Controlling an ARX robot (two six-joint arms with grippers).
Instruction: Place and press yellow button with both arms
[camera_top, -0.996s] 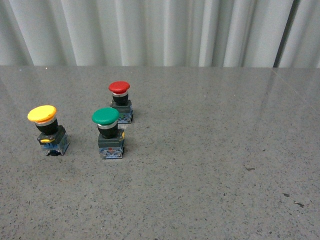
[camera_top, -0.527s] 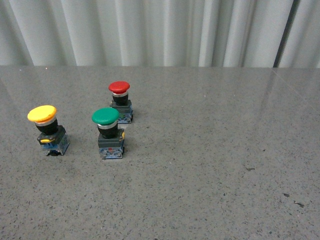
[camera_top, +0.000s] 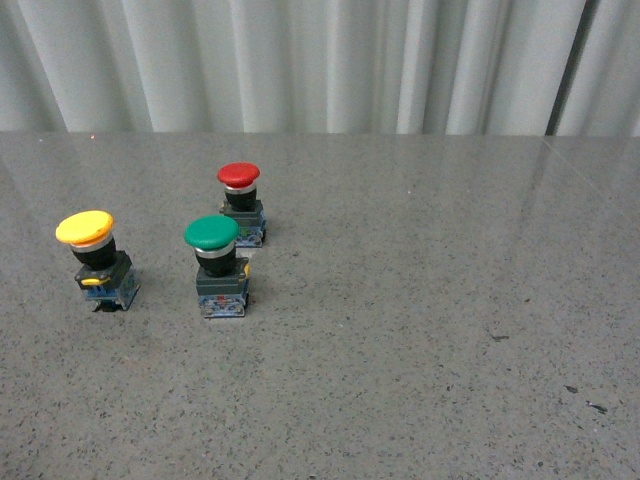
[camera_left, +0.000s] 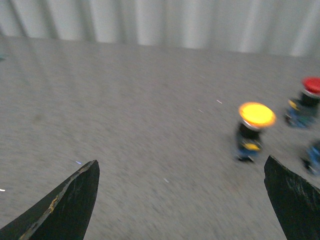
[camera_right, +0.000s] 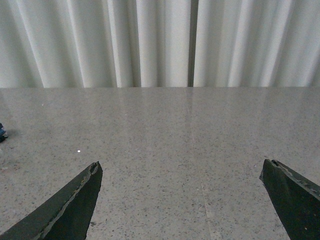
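A grey speckled counter (camera_top: 420, 330) stretches away to a pale pleated curtain (camera_top: 320, 60). Three small push buttons stand on its left half. The yellow button (camera_top: 98, 262) is furthest left and apart from the others. It stands upright, its long axis vertical: the round yellow cap faces up, with a silver collar and black body below it and a blue base on the counter. A small yellow tab on the body faces the near edge of the counter.

To its right, and clearly separated from it, stands a green button (camera_top: 219, 265), also upright. A red button (camera_top: 241, 205) stands just behind the green one, further from the near edge.

Neither arm shows in the front view. In the left wrist view, which is blurred, the left gripper (camera_left: 180, 162) is spread wide. Its two dark fingers (camera_left: 65, 205) sit far apart with nothing between them but bare counter. The yellow button lies ahead of it, off towards one finger and not touched.

The right gripper (camera_right: 181, 164) is likewise spread wide and holds nothing. It faces bare counter and the curtain, well away from the buttons.
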